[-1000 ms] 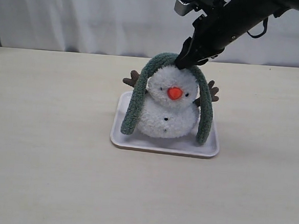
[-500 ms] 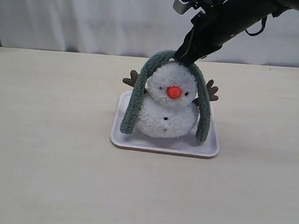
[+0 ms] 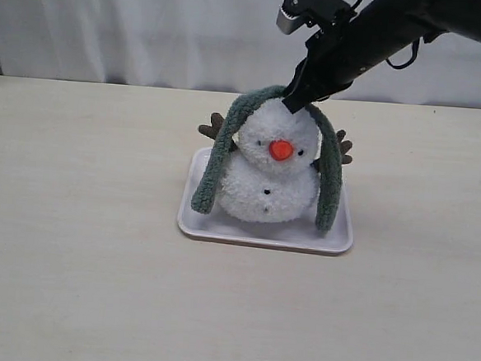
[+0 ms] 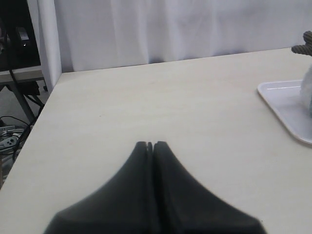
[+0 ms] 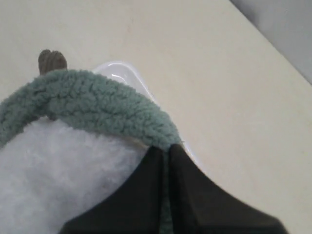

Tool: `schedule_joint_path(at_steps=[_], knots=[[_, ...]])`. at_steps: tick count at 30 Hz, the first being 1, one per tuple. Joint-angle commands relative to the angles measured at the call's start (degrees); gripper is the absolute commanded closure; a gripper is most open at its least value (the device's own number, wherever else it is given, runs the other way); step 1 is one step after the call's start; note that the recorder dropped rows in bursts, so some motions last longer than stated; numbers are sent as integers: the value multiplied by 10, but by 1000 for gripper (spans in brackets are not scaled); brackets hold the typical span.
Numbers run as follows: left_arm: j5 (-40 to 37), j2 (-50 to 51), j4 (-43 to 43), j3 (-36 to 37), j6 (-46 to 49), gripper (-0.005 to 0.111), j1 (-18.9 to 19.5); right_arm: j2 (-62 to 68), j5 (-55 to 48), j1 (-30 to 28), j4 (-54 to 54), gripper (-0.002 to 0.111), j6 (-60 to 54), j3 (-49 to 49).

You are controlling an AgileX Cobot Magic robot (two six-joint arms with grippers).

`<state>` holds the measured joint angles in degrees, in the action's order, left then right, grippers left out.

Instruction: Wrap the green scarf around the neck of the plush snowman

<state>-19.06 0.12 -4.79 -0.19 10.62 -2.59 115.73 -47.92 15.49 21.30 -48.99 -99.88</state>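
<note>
1. The right pincer (image 3: 296, 99) pinches the green scarf (image 3: 217, 158) atop the plush snowman (image 3: 269, 187) — its arm has tilted slightly since a second ago.
2. The scarf ends hang either side of the snowman, barely shifted.
3. The left pincer (image 4: 150, 145) is pressed together, well away from the snowman.

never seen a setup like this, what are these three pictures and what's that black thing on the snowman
It is a robot with two arms, each ending in a two-finger gripper. One picture looks at the table from outside; the other two come from cameras on the wrists. On it a white tray holds a plush snowman. A green scarf lies over its head, ends hanging at both sides. The right gripper is shut on the scarf there. The left gripper is shut, empty.
</note>
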Motion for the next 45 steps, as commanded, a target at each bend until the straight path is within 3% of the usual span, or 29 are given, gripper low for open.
schedule_joint_path(at_steps=[1,13,23,27,36,45], knots=[[6,-1,-3,2,-3,107,2,20,-5,0,-10,104,2,3],[5,-1,-3,2,-3,107,2,26,-27,0,-10,102,2,1],[5,-1,-3,2,-3,107,2,2,-46,0,-16,67,21,-1],[5,-1,-3,2,-3,107,2,-21,-48,0,-28,58,41,-1],[5,-1,-3,2,-3,107,2,-71,-113,0,-32,57,66,-1],[7,-1,-3,2,-3,107,2,-91,-200,-1,-183,57,265,0]])
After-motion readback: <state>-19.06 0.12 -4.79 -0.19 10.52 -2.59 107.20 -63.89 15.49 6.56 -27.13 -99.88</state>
